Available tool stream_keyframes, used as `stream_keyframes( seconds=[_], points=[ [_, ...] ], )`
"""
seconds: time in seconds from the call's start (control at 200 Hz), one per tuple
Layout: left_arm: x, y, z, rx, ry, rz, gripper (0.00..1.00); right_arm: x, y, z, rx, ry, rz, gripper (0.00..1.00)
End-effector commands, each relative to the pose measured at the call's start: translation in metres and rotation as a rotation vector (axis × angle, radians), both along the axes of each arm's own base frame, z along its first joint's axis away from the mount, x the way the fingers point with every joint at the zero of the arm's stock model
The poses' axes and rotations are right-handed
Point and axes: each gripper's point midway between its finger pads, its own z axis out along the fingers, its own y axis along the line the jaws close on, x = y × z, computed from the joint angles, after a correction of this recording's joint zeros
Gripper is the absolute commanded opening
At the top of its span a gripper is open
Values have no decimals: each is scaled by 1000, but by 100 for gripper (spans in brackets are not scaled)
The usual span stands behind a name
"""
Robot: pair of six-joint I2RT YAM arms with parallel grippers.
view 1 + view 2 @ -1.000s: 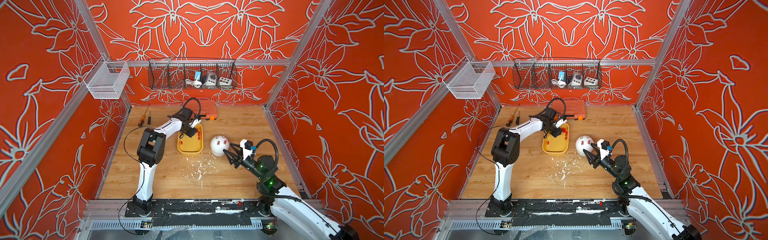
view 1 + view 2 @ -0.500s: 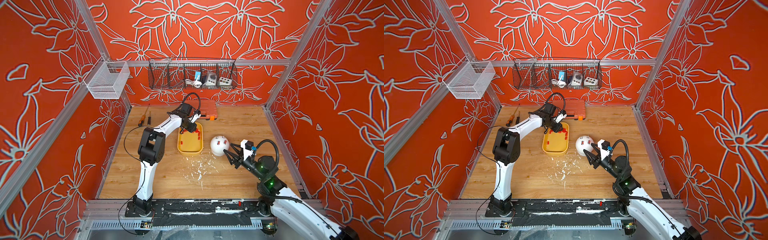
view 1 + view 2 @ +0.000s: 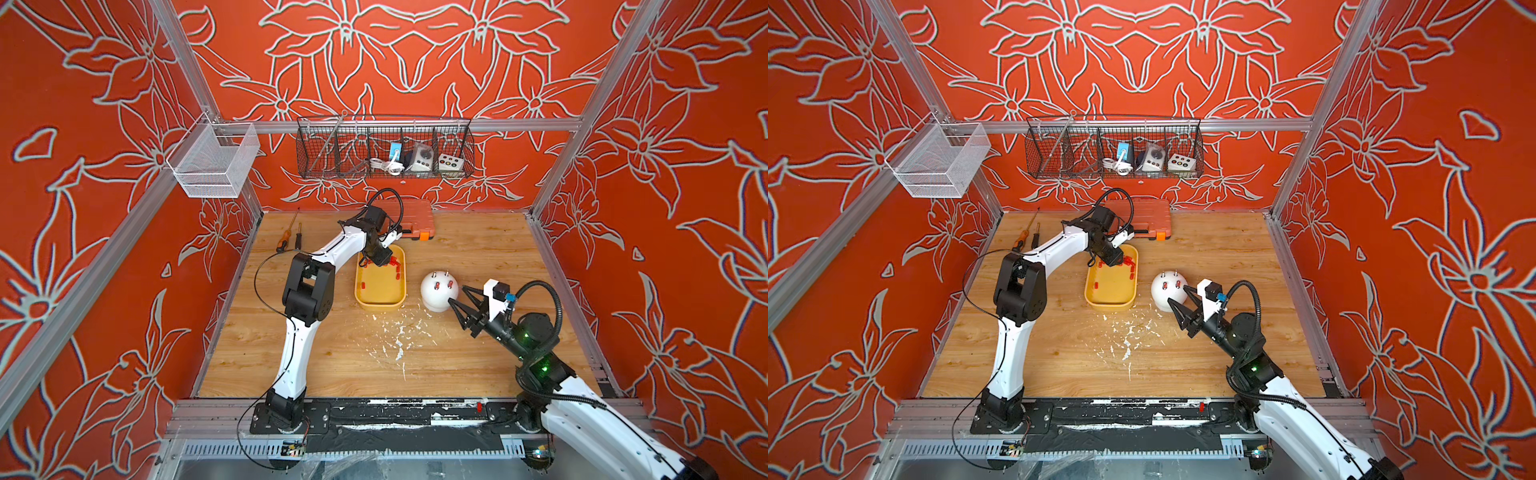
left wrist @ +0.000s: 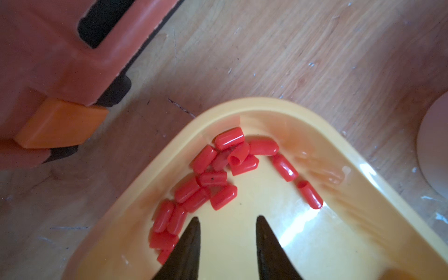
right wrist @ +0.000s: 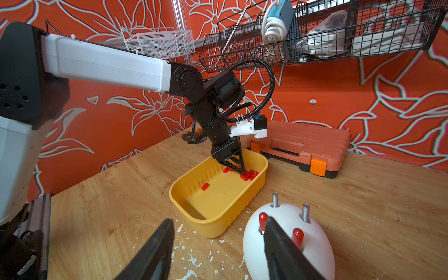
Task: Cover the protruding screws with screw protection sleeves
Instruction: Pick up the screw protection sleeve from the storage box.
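A white dome (image 3: 436,296) (image 5: 315,244) stands on the wooden table. Two protruding screws (image 5: 275,200) (image 5: 306,213) on it are bare grey studs. Two others wear red screw protection sleeves (image 5: 263,218) (image 5: 298,235). Several loose sleeves (image 4: 213,178) (image 3: 395,264) lie piled in the far corner of a yellow tray (image 3: 380,306) (image 4: 266,104). My left gripper (image 4: 227,219) (image 3: 376,262) hangs open inside that tray, just short of the pile, with nothing between its fingers. My right gripper (image 5: 219,219) (image 3: 457,293) is open and empty beside the dome, one finger in front of it.
An orange tool case (image 3: 411,222) (image 5: 300,143) lies behind the tray by the back wall. Two screwdrivers (image 3: 289,237) rest at the far left. White chips (image 3: 399,336) litter the table's middle. A black wire basket (image 3: 384,151) and a white mesh basket (image 3: 214,160) hang above.
My left gripper has gone from shut to open and shifted slightly at the tray's far end. The right arm has stayed where it was.
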Motion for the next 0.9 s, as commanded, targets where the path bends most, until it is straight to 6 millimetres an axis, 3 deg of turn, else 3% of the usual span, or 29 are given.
stream_keyframes(
  seconds=[0.0, 0.4, 0.896],
  points=[
    [-1, 3, -9, 34, 22, -66, 38, -1, 0, -4, -6, -8, -4, 61],
    [-2, -3, -26, 41, 49, -129, 38, -2, -2, -2, -3, -16, -10, 61],
    [-6, -3, -50, 88, 64, -146, 28, -2, -3, -1, -1, -17, -12, 61]
  ],
)
